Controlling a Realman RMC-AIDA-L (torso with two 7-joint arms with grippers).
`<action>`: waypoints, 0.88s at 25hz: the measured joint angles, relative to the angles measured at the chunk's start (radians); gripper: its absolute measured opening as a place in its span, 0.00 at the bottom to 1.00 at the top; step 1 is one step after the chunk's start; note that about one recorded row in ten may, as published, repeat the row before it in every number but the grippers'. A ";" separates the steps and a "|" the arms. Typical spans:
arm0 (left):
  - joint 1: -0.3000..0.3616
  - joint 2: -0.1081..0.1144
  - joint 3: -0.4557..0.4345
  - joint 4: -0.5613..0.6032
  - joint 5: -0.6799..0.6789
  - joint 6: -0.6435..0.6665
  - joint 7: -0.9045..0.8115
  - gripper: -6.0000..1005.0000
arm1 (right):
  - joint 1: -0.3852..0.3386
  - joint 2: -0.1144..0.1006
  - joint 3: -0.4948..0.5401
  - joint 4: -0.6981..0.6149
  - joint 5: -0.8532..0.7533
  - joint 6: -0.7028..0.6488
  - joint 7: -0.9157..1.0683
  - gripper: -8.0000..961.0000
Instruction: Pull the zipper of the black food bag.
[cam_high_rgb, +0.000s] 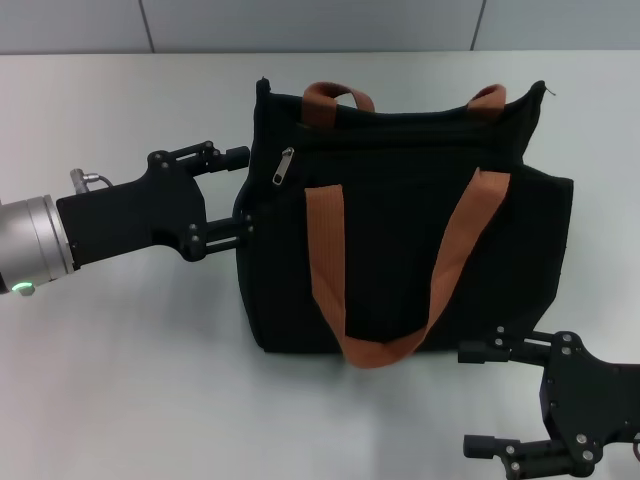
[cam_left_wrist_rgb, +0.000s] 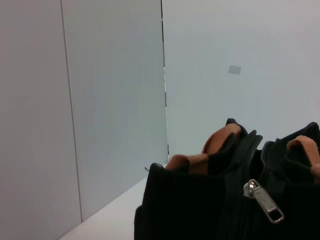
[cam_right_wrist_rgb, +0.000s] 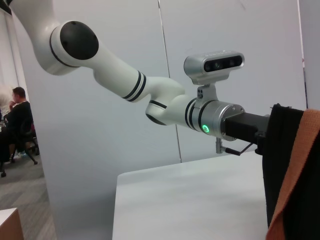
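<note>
No readable writing is seen. The black food bag (cam_high_rgb: 400, 230) lies on the table (cam_high_rgb: 120, 380). The zipper (cam_high_rgb: 284, 166) sits just beyond the spread left gripper (cam_high_rgb: 240, 190) at the bag's side. The right gripper (cam_high_rgb: 475, 398), jaws spread, is parked near the bag's lower corner.

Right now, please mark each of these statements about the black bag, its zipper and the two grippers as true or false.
1. The large black fabric food bag lies on the white table. True.
2. The small silver metal zipper pull is held by the right gripper. False: nothing holds it; the right gripper is at the bag's near right corner, jaws open.
3. The left gripper is at the bag's left end, beside the zipper pull, jaws spread. True.
4. The bag's webbing straps are blue. False: they are orange-brown.
5. The zipper pull sits near the bag's left end. True.
</note>
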 joint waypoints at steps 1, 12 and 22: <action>-0.003 -0.001 -0.003 0.000 -0.001 0.004 0.012 0.75 | 0.000 0.000 -0.001 0.000 0.000 0.000 -0.003 0.86; -0.004 -0.005 -0.005 0.000 -0.015 0.017 0.016 0.43 | 0.003 0.000 -0.007 0.000 0.003 0.000 -0.004 0.86; -0.004 -0.004 -0.011 0.000 -0.017 0.031 0.018 0.16 | 0.005 0.000 -0.002 0.000 0.006 0.001 -0.004 0.86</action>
